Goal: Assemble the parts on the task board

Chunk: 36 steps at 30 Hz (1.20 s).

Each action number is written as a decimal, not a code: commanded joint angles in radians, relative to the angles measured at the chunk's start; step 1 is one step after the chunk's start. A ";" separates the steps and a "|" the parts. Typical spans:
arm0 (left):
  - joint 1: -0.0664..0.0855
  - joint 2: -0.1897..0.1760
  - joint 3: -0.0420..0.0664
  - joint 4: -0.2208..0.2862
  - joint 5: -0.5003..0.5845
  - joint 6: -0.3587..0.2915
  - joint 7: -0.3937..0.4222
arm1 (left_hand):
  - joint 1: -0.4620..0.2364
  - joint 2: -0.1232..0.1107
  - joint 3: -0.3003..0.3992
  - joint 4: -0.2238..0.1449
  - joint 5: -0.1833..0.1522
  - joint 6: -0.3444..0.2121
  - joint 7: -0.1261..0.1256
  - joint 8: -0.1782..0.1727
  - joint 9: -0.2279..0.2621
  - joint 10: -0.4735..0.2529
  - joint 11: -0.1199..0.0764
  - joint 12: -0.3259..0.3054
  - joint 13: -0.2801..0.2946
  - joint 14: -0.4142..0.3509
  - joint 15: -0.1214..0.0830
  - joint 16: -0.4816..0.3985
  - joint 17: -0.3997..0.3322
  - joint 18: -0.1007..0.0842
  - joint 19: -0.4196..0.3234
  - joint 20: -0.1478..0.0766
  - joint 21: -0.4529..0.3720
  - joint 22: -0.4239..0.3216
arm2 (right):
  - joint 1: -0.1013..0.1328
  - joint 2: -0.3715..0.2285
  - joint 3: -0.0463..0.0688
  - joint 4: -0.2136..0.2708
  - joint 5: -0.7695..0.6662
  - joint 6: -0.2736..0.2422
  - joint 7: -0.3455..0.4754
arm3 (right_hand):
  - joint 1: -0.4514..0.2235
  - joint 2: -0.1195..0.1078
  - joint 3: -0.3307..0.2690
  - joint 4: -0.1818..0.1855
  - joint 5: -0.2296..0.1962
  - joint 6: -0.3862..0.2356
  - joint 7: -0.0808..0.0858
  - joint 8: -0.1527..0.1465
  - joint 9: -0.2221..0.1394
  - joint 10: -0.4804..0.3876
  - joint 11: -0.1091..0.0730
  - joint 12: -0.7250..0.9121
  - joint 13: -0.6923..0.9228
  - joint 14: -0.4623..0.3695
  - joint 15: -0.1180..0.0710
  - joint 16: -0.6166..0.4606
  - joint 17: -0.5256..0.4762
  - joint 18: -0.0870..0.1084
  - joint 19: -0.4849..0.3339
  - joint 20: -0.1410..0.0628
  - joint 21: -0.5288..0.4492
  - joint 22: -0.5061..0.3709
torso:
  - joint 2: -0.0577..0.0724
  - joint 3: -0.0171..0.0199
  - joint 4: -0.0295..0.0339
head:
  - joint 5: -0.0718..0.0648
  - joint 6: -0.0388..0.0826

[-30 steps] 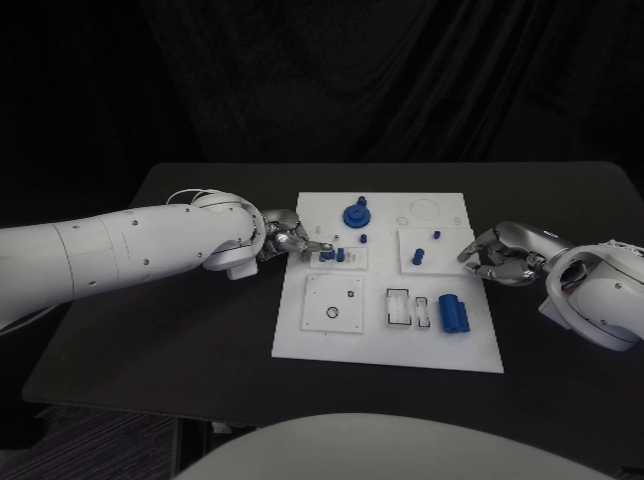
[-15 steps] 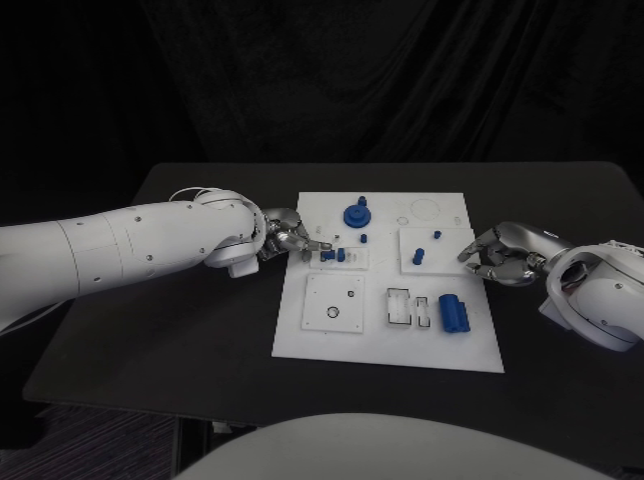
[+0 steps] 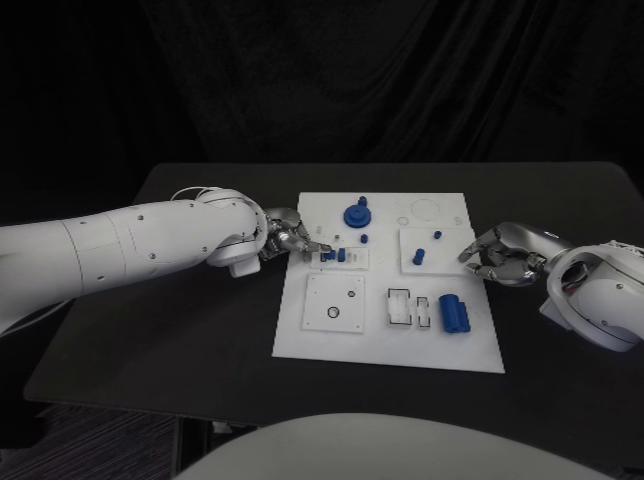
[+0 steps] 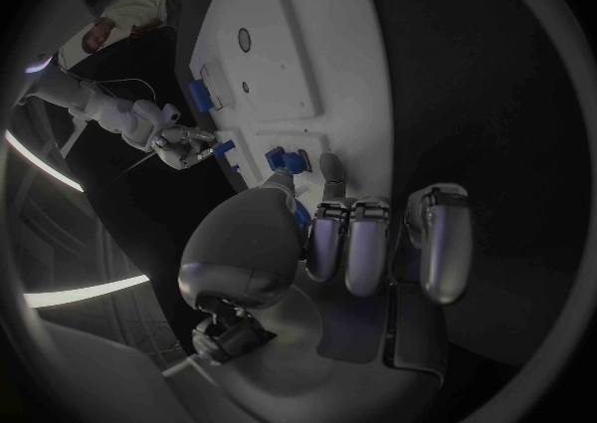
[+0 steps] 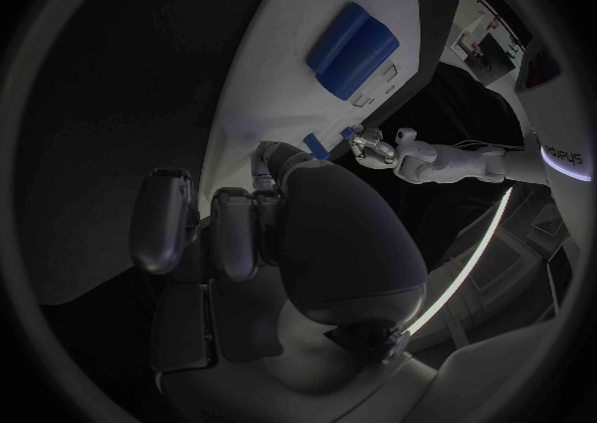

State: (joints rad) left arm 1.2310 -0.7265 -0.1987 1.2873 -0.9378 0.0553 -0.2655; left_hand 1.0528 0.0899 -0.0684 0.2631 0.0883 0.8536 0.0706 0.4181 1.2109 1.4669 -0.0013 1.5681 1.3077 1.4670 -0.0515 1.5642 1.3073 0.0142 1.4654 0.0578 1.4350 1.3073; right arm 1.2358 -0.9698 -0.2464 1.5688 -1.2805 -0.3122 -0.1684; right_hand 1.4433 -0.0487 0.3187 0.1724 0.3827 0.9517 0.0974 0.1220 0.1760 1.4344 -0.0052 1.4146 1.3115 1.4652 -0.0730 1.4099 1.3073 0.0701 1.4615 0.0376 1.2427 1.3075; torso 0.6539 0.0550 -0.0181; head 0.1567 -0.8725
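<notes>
- nearest you on the task board (image 3: pixel 391 348), a large blue block (image 3: pixel 453 313) is lying beside open rectangular slots, with a square plate with a ring (image 3: pixel 334 303) to its left; you are looking at seats that appear unfilled, so judge the assembly as part-way.
- at mid-board, the left hand (image 3: pixel 289 240) is reaching over the board's left edge, its fingertips (image 3: pixel 322 250) meeting a small blue part (image 3: pixel 332 256) standing in a fixture; it appears to be pinching that part, though you cannot confirm the contact in the head view.
- the right hand (image 3: pixel 501 256) is resting just off the board's right edge, fingers curled in, grasping nothing you can see.
- farther back, a blue round part (image 3: pixel 357 214) and small blue pegs (image 3: pixel 427 243) are standing on the board.
- risk: if the left fingertips are pressing off-axis, the small part may be tilting or jamming in its seat; the board may also be sliding, since no hand is bracing it.
- the left wrist view is showing you the left fingers (image 4: pixel 333 172) right at the blue part (image 4: pixel 287 159), a relation the head view is leaving unclear; the right wrist view is showing the large block (image 5: pixel 352 49) past the curled right hand (image 5: pixel 255 214).
</notes>
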 commanded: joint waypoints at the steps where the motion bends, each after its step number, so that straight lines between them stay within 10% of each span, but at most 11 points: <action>1: -0.022 0.013 -0.012 0.007 0.004 0.021 -0.037 | 0.007 0.002 -0.006 0.002 -0.006 -0.002 0.001 -0.034 0.003 0.104 0.004 0.003 0.263 0.104 0.005 0.007 0.263 0.017 0.043 0.007 0.005 0.223 | -0.003 0.000 -0.001 0.001 -0.002 0.008 -0.015 | -0.003 0.004 0.002 -0.002 0.007 -0.001 0.002 -0.006 -0.001 -0.003 0.003 -0.004 0.084 0.066 0.005 -0.005 0.113 -0.003 0.001 0.004 -0.006 0.174 | 0.000 0.0005 -0.0004 | 0.001 0.000; 36: -0.027 0.051 -0.012 0.002 0.004 0.038 -0.162 | 0.009 -0.020 -0.053 -0.003 -0.032 0.028 -0.015 0.005 0.059 0.104 -0.011 0.003 0.263 0.104 -0.010 0.007 0.263 0.016 0.049 -0.007 0.010 0.224 | -0.003 0.002 -0.001 0.001 -0.002 0.007 -0.013 | 0.000 0.003 0.003 -0.005 0.006 0.002 0.001 -0.005 0.000 -0.005 0.002 -0.006 0.083 0.065 0.005 -0.008 0.110 -0.002 -0.001 0.004 -0.011 0.173 | -0.001 0.0009 -0.0012 | 0.001 0.000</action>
State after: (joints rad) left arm 1.2332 -0.6911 -0.1906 1.2824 -0.9390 0.0362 -0.3818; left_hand 1.0657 0.0769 -0.1156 0.2606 0.0605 0.8955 0.0594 0.4736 1.2691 1.4638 -0.0044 1.5682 1.3077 1.4632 -0.0554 1.5642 1.3079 0.0142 1.4653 0.0578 1.4467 1.3073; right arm 1.2357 -0.9679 -0.2470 1.5695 -1.2804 -0.3113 -0.1687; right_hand 1.4433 -0.0488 0.3187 0.1724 0.3827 0.9517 0.0975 0.1220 0.1760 1.4344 -0.0052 1.4146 1.3115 1.4652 -0.0730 1.4052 1.3073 0.0702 1.4616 0.0376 1.2391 1.3080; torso 0.6530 0.0563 -0.0181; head 0.1555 -0.8725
